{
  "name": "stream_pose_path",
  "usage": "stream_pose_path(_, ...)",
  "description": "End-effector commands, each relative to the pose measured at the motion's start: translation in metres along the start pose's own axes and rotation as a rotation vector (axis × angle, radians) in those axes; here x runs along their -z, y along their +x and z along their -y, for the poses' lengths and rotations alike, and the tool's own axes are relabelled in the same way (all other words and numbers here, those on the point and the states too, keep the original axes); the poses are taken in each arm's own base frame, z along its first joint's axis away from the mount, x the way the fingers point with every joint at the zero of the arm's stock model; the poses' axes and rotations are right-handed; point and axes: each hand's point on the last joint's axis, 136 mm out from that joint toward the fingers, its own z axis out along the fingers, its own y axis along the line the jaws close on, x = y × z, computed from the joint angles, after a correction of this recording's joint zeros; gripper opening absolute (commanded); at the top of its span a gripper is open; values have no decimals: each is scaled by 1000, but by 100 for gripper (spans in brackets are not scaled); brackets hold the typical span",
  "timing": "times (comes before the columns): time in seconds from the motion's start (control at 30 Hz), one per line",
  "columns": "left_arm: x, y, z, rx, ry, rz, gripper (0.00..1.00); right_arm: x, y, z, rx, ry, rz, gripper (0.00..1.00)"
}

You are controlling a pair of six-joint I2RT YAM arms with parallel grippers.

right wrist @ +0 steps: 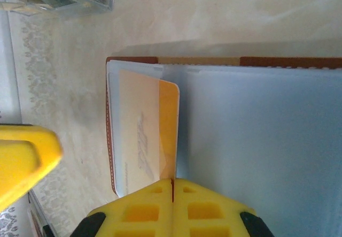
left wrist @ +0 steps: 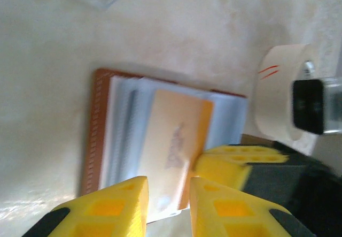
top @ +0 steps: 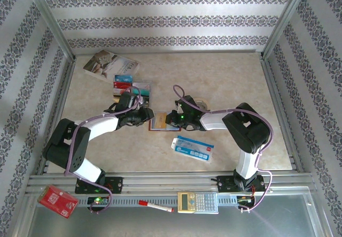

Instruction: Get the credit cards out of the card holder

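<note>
The reddish-brown card holder (top: 158, 122) lies open on the table between my two grippers. A yellow-gold credit card (left wrist: 176, 135) sits in its top clear sleeve, also seen in the right wrist view (right wrist: 141, 135). My left gripper (left wrist: 168, 186) is open a little, a finger on each side of the card's near end without pinching it. My right gripper (right wrist: 172, 182) is shut, its tips over the holder's inside, partway along the card's long side. I cannot tell whether it pinches the sleeve. Several cards (top: 131, 84) or small packs sit in a clear box at the back left.
A tape roll (left wrist: 278, 98) stands just beyond the holder. A paperback book (top: 109, 65) lies at the back left and a blue-and-white packet (top: 193, 148) in front of the holder. On the near rail rest a red packet (top: 57, 200), a pen (top: 156, 206) and a calculator (top: 197, 201).
</note>
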Motion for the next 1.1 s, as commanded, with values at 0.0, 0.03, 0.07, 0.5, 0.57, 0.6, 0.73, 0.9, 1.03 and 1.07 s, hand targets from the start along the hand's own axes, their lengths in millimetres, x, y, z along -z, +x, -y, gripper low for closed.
stream_pose_path(0.0, -2, 6, 5, -28, 19, -42, 28, 3, -1, 0, 8, -7, 9, 7)
stream_pose_path(0.03, -5, 7, 5, -24, 23, -52, 27, 3, -2, 0, 7, -7, 9, 7)
stream_pose_path(0.07, -9, 9, 6, -23, 27, -62, 26, 3, -2, 0, 7, -7, 9, 7)
stream_pose_path(0.5, -40, 12, -16, -11, -46, -119, 21, 3, -1, -5, 10, -29, -3, 11)
stream_pose_path(0.57, -40, 15, -22, -12, -66, -128, 21, 2, -1, -6, 11, -32, -5, 14)
stream_pose_path(0.6, -39, 16, -26, -10, -78, -129, 21, 1, -1, -5, 9, -30, -6, 16)
stream_pose_path(0.73, -39, 21, -36, -11, -118, -144, 21, -4, 0, 3, -16, -12, -13, 19)
stream_pose_path(0.9, -39, 23, -40, -12, -129, -151, 20, -8, 3, 8, -30, -9, -29, 20)
stream_pose_path(1.03, -39, 23, -39, -12, -131, -149, 21, -7, 2, 5, -23, -17, -28, 19)
stream_pose_path(1.07, -39, 23, -39, -12, -130, -149, 21, -6, 1, 3, -20, -21, -25, 17)
